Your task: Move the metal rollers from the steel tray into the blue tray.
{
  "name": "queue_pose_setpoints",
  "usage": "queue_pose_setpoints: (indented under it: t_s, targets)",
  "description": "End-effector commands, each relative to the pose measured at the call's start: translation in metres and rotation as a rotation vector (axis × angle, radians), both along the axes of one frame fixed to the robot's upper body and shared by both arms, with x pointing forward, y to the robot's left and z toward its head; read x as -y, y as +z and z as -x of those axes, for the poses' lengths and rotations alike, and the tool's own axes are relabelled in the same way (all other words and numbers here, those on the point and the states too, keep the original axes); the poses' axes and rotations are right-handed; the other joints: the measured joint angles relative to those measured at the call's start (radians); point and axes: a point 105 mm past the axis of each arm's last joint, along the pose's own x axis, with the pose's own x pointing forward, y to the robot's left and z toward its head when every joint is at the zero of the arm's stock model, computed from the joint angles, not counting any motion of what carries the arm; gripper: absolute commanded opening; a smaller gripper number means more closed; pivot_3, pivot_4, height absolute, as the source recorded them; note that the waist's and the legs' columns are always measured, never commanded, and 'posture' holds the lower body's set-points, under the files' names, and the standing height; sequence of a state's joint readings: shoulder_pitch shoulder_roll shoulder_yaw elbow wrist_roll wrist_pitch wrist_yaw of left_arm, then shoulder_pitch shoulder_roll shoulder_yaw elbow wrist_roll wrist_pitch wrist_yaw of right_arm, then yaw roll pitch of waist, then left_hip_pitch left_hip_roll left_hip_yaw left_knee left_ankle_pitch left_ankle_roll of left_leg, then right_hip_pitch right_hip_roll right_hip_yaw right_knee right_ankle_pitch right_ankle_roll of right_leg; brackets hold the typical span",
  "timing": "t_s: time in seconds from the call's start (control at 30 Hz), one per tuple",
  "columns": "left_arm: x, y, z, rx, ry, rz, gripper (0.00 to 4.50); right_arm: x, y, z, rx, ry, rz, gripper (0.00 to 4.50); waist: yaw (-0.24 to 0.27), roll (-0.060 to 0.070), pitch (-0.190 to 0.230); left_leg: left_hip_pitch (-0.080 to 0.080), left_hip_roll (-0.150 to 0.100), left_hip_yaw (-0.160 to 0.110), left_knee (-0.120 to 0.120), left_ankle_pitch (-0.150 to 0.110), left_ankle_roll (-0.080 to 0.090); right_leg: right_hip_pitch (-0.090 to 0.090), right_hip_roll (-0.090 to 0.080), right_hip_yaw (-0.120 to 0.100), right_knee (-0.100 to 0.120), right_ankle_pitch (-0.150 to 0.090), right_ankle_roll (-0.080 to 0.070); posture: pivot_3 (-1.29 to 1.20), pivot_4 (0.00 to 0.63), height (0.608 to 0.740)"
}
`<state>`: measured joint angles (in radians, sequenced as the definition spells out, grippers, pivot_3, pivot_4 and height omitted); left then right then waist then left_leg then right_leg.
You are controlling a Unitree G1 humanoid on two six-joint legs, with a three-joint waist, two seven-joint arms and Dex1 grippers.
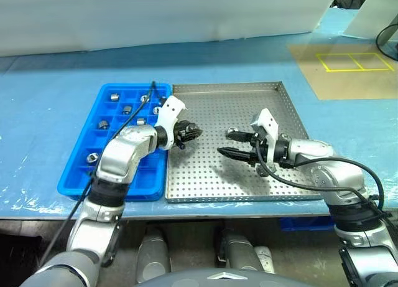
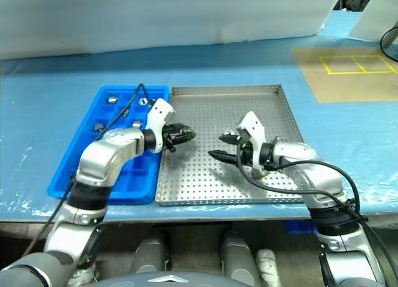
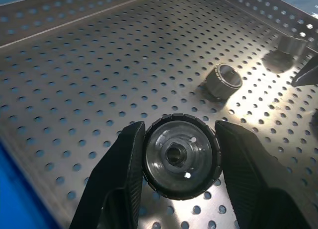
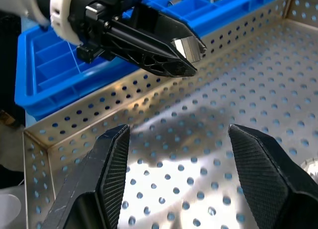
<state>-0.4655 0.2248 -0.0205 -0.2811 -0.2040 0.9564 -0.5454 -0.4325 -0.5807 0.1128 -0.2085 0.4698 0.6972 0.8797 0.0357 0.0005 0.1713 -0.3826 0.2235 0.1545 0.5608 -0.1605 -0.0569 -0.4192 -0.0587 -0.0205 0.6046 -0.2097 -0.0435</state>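
While several rollers already sat in the blue tray, the left claw pinched another above the steel tray, where three remained near the spread right claw.

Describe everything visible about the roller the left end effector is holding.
The roller is a short, shiny silver metal cylinder with a finely ridged rim and a central hole, seen end-on in the left wrist view. It is clamped between the two black fingers of the left end effector, which press on opposite sides of its rim. It is held above the steel tray, near the tray's edge beside the blue tray, with nothing else touching it.
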Motion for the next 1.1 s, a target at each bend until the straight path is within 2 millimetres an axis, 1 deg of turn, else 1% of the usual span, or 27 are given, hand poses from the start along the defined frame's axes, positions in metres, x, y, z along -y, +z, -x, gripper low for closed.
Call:
queue_pose_setpoints:
  t_s: [0.03, 0.13, 0.23, 0.3, 0.47, 0.57, 0.63, 0.73, 0.8, 0.9, 1.1]
  targets:
    - [-0.031, 0.022, 0.009, 0.120, 0.220, 0.056, 1.88, -0.008, 0.009, -0.009, 0.069, 0.038, -0.012, 3.24, 0.008, 0.000, 0.000, -0.001, 0.000, 0.000, 0.000, 0.000, 0.000, 0.000, 0.000, -0.001, 0.000, 0.000, 0.000, 0.00, 0.150, 0.740]
    - [-0.051, 0.024, 0.023, 0.170, 0.368, 0.067, 1.88, -0.015, 0.009, -0.016, 0.069, 0.069, -0.022, 3.24, 0.017, -0.002, 0.001, -0.002, 0.000, -0.001, 0.001, -0.002, 0.003, 0.000, -0.001, -0.002, 0.000, 0.000, 0.000, 0.06, 0.150, 0.740]
    - [-0.065, 0.031, 0.035, 0.236, 0.473, 0.049, 1.88, -0.022, 0.006, -0.021, 0.060, 0.113, -0.019, 3.24, 0.037, -0.003, 0.002, -0.003, 0.000, -0.001, 0.001, -0.002, 0.004, -0.001, -0.001, -0.002, -0.001, 0.000, 0.000, 0.13, 0.150, 0.740]
    - [-0.073, 0.032, 0.044, 0.245, 0.539, 0.058, 1.88, -0.027, 0.002, -0.024, 0.055, 0.146, -0.010, 3.24, 0.049, -0.003, 0.002, -0.003, 0.000, -0.002, 0.001, -0.002, 0.004, -0.001, -0.001, -0.003, -0.001, 0.000, 0.000, 0.18, 0.150, 0.740]
    - [-0.094, 0.020, 0.072, 0.219, 0.706, 0.027, 1.88, -0.045, 0.000, -0.029, 0.041, 0.236, -0.017, 3.24, 0.074, -0.003, 0.002, -0.005, 0.001, -0.002, 0.000, -0.003, 0.005, -0.003, -0.001, -0.003, -0.002, 0.000, 0.000, 0.30, 0.150, 0.740]
    - [-0.099, 0.016, 0.084, 0.203, 0.765, 0.022, 1.88, -0.050, -0.003, -0.030, 0.034, 0.271, -0.011, 3.24, 0.092, -0.004, 0.002, -0.007, 0.001, -0.003, 0.000, -0.003, 0.005, -0.004, -0.001, -0.004, -0.002, 0.000, 0.000, 0.34, 0.150, 0.740]
    - [-0.104, 0.010, 0.095, 0.177, 0.821, 0.009, 1.88, -0.054, -0.005, -0.032, 0.029, 0.294, -0.009, 3.24, 0.111, -0.004, 0.002, -0.007, 0.001, -0.003, 0.001, -0.003, 0.005, -0.004, -0.001, -0.004, -0.002, 0.000, 0.000, 0.36, 0.150, 0.740]
    - [-0.113, 0.002, 0.106, 0.138, 0.886, -0.004, 1.88, -0.057, -0.006, -0.033, 0.025, 0.316, -0.009, 3.24, 0.127, -0.004, 0.003, -0.007, 0.000, -0.004, 0.001, -0.003, 0.005, -0.004, -0.001, -0.004, -0.002, 0.000, 0.000, 0.38, 0.150, 0.740]
    - [-0.116, -0.002, 0.110, 0.121, 0.909, -0.010, 1.88, -0.059, -0.006, -0.033, 0.024, 0.325, -0.011, 3.24, 0.140, -0.004, 0.003, -0.007, 0.001, -0.004, 0.001, -0.003, 0.005, -0.004, -0.001, -0.004, -0.002, 0.000, 0.000, 0.38, 0.150, 0.740]
    - [-0.114, -0.011, 0.113, 0.076, 0.893, -0.015, 1.88, -0.058, -0.007, -0.033, 0.023, 0.330, -0.008, 3.24, 0.154, -0.004, 0.003, -0.007, 0.000, -0.004, 0.001, -0.003, 0.005, -0.004, -0.001, -0.004, -0.002, 0.000, 0.000, 0.40, 0.150, 0.740]
    - [-0.115, -0.011, 0.103, 0.069, 0.862, -0.009, 1.88, -0.052, -0.006, -0.033, 0.025, 0.316, -0.007, 3.24, 0.171, -0.004, 0.003, -0.007, 0.001, -0.004, 0.001, -0.003, 0.005, -0.004, -0.001, -0.004, -0.002, 0.000, 0.000, 0.38, 0.150, 0.740]
